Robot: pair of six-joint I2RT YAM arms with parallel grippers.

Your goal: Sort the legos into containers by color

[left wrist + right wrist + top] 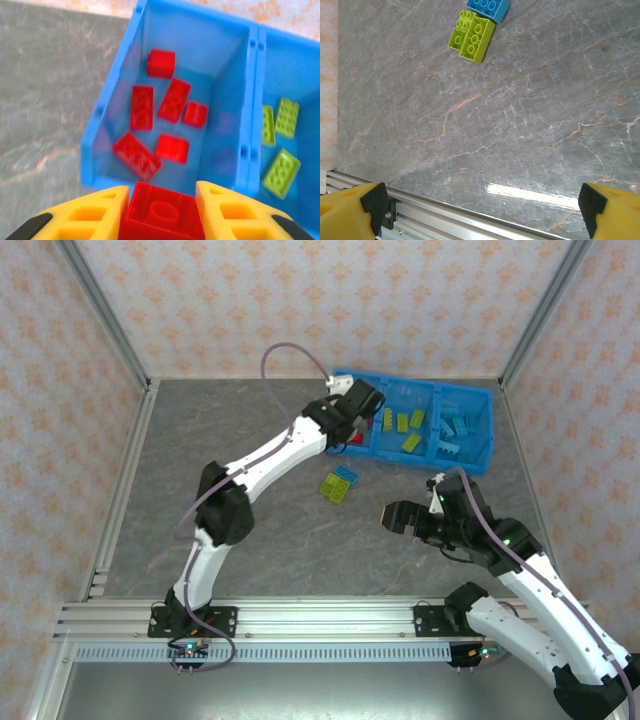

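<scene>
Left gripper point(161, 201) holds a red lego point(165, 222) over the tray point(253, 95).
Its fingers pinch the brick above the left compartment point(210, 55), where six red legos point(142, 107) lie; lime green legos point(281, 172) lie in the middle one. On the table point(530, 125), loose green legos point(471, 36) touch a blue lego point(490, 7). The right gripper point(482, 205) hovers nearby, fingers spread wide.
</scene>
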